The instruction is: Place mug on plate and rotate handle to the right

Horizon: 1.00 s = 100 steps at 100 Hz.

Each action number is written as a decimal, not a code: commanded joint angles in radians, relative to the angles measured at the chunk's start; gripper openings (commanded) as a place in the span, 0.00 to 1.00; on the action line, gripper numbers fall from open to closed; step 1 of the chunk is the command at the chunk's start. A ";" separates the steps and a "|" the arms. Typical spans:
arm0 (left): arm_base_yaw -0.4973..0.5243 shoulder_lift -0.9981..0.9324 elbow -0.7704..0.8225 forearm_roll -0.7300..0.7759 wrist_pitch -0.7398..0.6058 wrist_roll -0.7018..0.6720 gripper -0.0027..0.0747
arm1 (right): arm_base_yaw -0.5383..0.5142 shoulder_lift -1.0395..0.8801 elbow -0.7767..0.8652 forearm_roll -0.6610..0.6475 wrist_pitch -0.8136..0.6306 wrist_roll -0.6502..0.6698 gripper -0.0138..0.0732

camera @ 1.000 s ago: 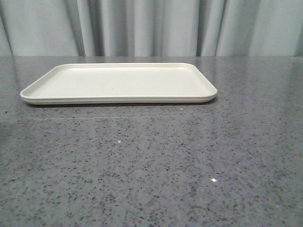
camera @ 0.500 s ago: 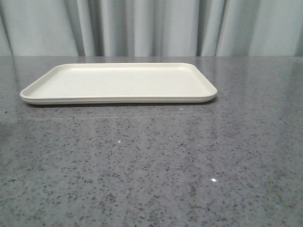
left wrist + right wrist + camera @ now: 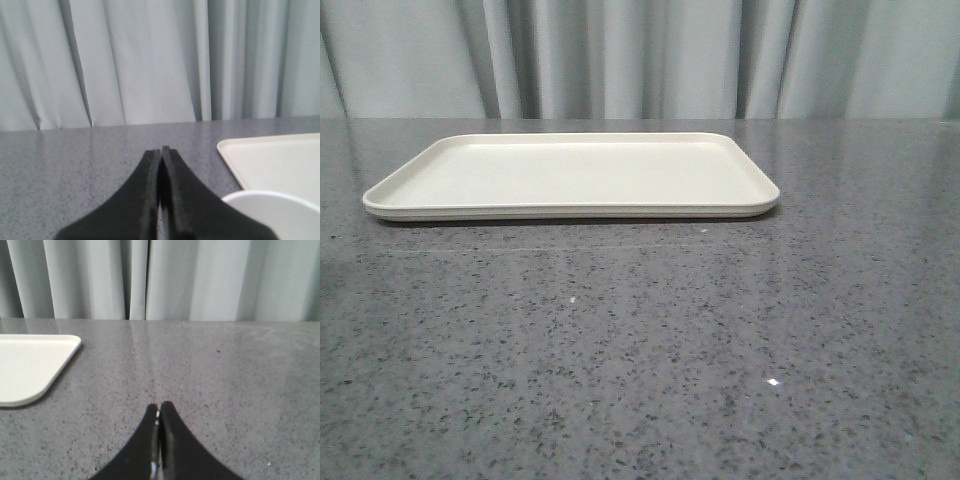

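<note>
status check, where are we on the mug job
Both end effectors shut, holding nothing. Plate bare. Mug rim beside left end effector, untouched. Nothing blocking.

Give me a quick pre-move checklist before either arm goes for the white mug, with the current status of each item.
1. Large flat cream-white rectangular tray has nothing on it: ok.
2. White round-rimmed mug located: only partly ok, just its rim shows in the left wrist view beside the left gripper; the front view does not show it.
3. Mug handle direction known: cannot tell, handle not visible.
4. Left gripper open for a grasp: not ok, fingers pressed together.
5. Right gripper open: not ok, also shut, over bare grey speckled countertop.
6. Mug upright: cannot tell.
</note>
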 commanded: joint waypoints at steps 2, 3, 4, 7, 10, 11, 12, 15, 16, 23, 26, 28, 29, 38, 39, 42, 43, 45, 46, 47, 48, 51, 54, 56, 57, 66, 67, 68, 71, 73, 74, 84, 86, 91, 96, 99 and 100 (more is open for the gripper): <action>0.002 0.001 -0.122 -0.025 0.029 -0.006 0.01 | 0.000 0.029 -0.137 -0.011 0.054 -0.011 0.08; 0.002 0.003 -0.129 -0.027 0.042 -0.006 0.01 | 0.000 0.036 -0.145 -0.011 0.075 -0.016 0.08; 0.002 0.005 -0.141 -0.027 0.049 -0.006 0.01 | 0.000 0.040 -0.153 -0.011 0.085 -0.019 0.08; 0.002 0.019 -0.165 -0.032 0.072 -0.006 0.01 | 0.000 0.060 -0.192 -0.011 0.126 -0.031 0.08; 0.002 0.033 -0.194 -0.044 0.097 -0.006 0.01 | 0.000 0.082 -0.230 -0.011 0.175 -0.047 0.08; 0.002 0.033 -0.200 -0.044 0.102 -0.006 0.01 | 0.000 0.082 -0.230 -0.011 0.184 -0.050 0.08; 0.002 0.039 -0.206 -0.049 0.107 -0.006 0.01 | 0.000 0.092 -0.245 -0.011 0.193 -0.058 0.08; 0.002 0.051 -0.236 -0.063 0.131 -0.006 0.01 | 0.000 0.111 -0.274 -0.011 0.234 -0.073 0.08; 0.002 0.058 -0.242 -0.067 0.136 -0.006 0.01 | 0.000 0.116 -0.289 -0.011 0.242 -0.076 0.08; 0.002 0.096 -0.302 -0.108 0.192 -0.006 0.01 | 0.000 0.165 -0.359 -0.011 0.317 -0.096 0.08; 0.002 0.113 -0.326 -0.127 0.219 -0.006 0.01 | 0.000 0.191 -0.387 -0.011 0.343 -0.102 0.08; 0.002 0.128 -0.345 -0.133 0.241 -0.006 0.01 | 0.000 0.207 -0.407 -0.011 0.361 -0.107 0.08; 0.002 0.132 -0.357 -0.141 0.256 -0.006 0.01 | 0.000 0.212 -0.414 -0.011 0.373 -0.110 0.08; 0.002 0.204 -0.433 -0.172 0.369 -0.006 0.01 | 0.000 0.280 -0.498 -0.011 0.435 -0.116 0.08; 0.002 0.210 -0.445 -0.174 0.378 -0.006 0.01 | 0.000 0.286 -0.504 -0.011 0.439 -0.116 0.08; 0.002 0.240 -0.470 -0.180 0.415 -0.006 0.01 | 0.000 0.312 -0.535 -0.011 0.454 -0.116 0.08; 0.002 0.247 -0.482 -0.182 0.433 -0.006 0.01 | 0.000 0.317 -0.541 -0.011 0.461 -0.116 0.08; 0.002 0.266 -0.494 -0.184 0.461 -0.006 0.01 | 0.000 0.332 -0.559 -0.011 0.470 -0.116 0.08; 0.002 0.272 -0.506 -0.186 0.471 -0.006 0.01 | 0.000 0.337 -0.565 -0.011 0.473 -0.116 0.08; 0.002 0.285 -0.512 -0.186 0.481 -0.006 0.01 | 0.000 0.347 -0.576 -0.011 0.476 -0.116 0.08; 0.002 0.291 -0.524 -0.186 0.500 -0.006 0.01 | 0.000 0.351 -0.582 -0.011 0.482 -0.116 0.08; 0.002 0.323 -0.547 -0.189 0.538 -0.006 0.01 | 0.000 0.371 -0.610 -0.011 0.493 -0.116 0.08; 0.002 0.349 -0.571 -0.198 0.577 -0.006 0.01 | 0.000 0.394 -0.633 -0.011 0.505 -0.116 0.08; 0.002 0.369 -0.588 -0.198 0.608 -0.006 0.01 | 0.000 0.408 -0.650 -0.011 0.515 -0.116 0.08; 0.002 0.376 -0.600 -0.200 0.628 -0.006 0.01 | 0.000 0.413 -0.656 -0.011 0.522 -0.116 0.08; 0.002 0.460 -0.668 -0.205 0.764 -0.006 0.01 | 0.000 0.472 -0.726 -0.011 0.571 -0.116 0.08; 0.002 0.467 -0.679 -0.205 0.775 -0.006 0.01 | 0.000 0.476 -0.732 -0.011 0.582 -0.116 0.08; 0.002 0.479 -0.684 -0.205 0.784 -0.006 0.01 | 0.000 0.485 -0.742 -0.011 0.587 -0.116 0.08; 0.002 0.503 -0.710 -0.205 0.829 -0.006 0.01 | 0.000 0.501 -0.761 -0.011 0.612 -0.116 0.08; 0.002 0.519 -0.719 -0.205 0.852 -0.006 0.01 | 0.000 0.513 -0.774 -0.011 0.622 -0.116 0.08; 0.002 0.525 -0.728 -0.205 0.859 -0.006 0.01 | 0.000 0.516 -0.778 -0.011 0.632 -0.116 0.08; 0.002 0.586 -0.778 -0.205 0.915 -0.006 0.01 | 0.000 0.564 -0.822 -0.011 0.691 -0.116 0.08; 0.002 0.594 -0.783 -0.205 0.917 -0.006 0.01 | 0.000 0.569 -0.825 -0.011 0.696 -0.116 0.08; 0.002 0.607 -0.789 -0.205 0.915 -0.006 0.01 | 0.000 0.580 -0.826 -0.011 0.697 -0.116 0.08; 0.002 0.615 -0.789 -0.205 0.915 -0.006 0.01 | 0.000 0.583 -0.826 -0.011 0.697 -0.116 0.08; 0.002 0.620 -0.789 -0.205 0.915 -0.006 0.01 | 0.000 0.585 -0.826 -0.011 0.695 -0.116 0.08; 0.002 0.623 -0.789 -0.205 0.915 -0.006 0.01 | 0.000 0.585 -0.826 -0.011 0.695 -0.116 0.08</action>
